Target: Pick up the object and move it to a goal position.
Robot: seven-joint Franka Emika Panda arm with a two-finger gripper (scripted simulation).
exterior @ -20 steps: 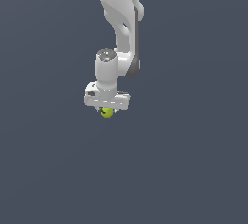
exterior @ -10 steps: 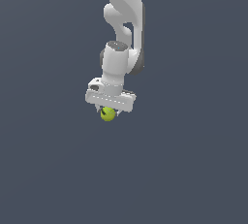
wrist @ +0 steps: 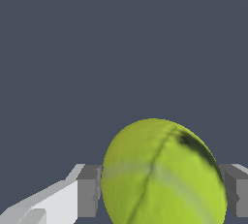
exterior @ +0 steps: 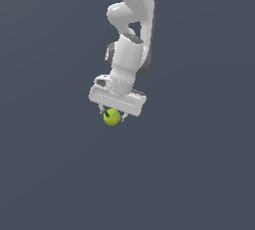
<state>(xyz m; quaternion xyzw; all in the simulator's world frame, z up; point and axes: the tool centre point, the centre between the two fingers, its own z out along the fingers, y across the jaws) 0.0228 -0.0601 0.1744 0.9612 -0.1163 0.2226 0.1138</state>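
The pincer [exterior: 113, 113] is clamped on the ball [exterior: 111, 117], fingers [wrist: 88, 190] touching it on both sides in the wrist view. Over the last second the arm has swung toward the exterior view's right and tilted, ball still held. Transport looks underway; no goal marker is visible.
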